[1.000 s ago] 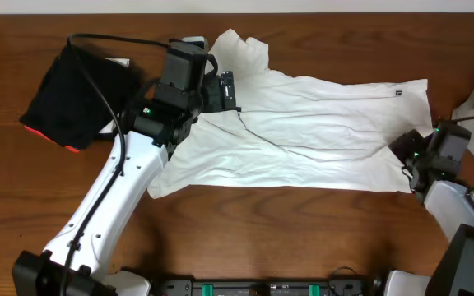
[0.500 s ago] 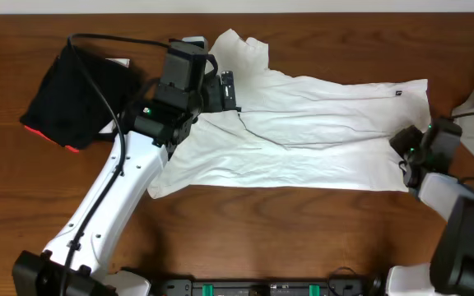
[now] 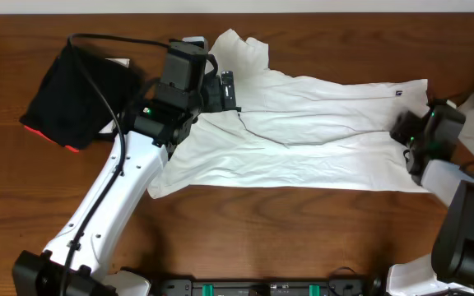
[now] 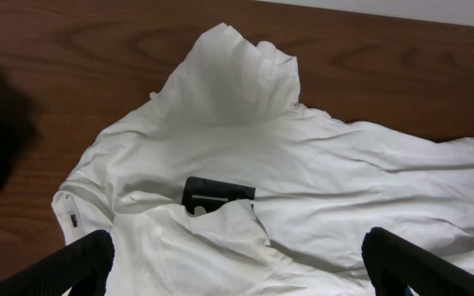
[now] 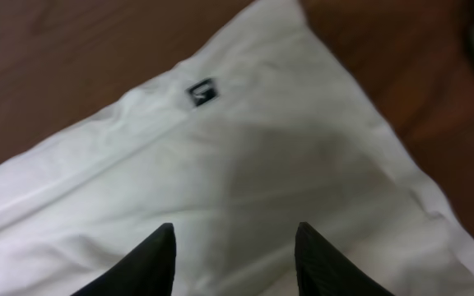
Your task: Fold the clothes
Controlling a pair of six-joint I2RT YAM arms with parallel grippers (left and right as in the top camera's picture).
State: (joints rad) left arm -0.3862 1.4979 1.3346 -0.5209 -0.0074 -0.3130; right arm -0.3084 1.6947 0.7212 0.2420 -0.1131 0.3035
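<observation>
— While both arms hang over it, where's the shirt (image 3: 303, 136)?
— On the table (image 3: 245, 238). White, spread crosswise, rumpled. One sleeve bunches up at the far edge, near the left gripper (image 4: 237, 275).
— Left gripper state?
— Fingers (image 4: 81, 263) spread wide, nothing between them. Just ahead of it a fold is turned over, showing a black patch of print (image 4: 218, 196).
— Right side?
— Right gripper (image 5: 237, 263) is over the shirt's right end, near the corner with the small black tag (image 5: 202, 92). Fingertips apart, no cloth pinched. Can't tell if they touch the fabric.
— Anything else on the table?
— Black folded garment (image 3: 72, 103) with a red-orange edge, on the left, beside the left arm, clear of the shirt.
</observation>
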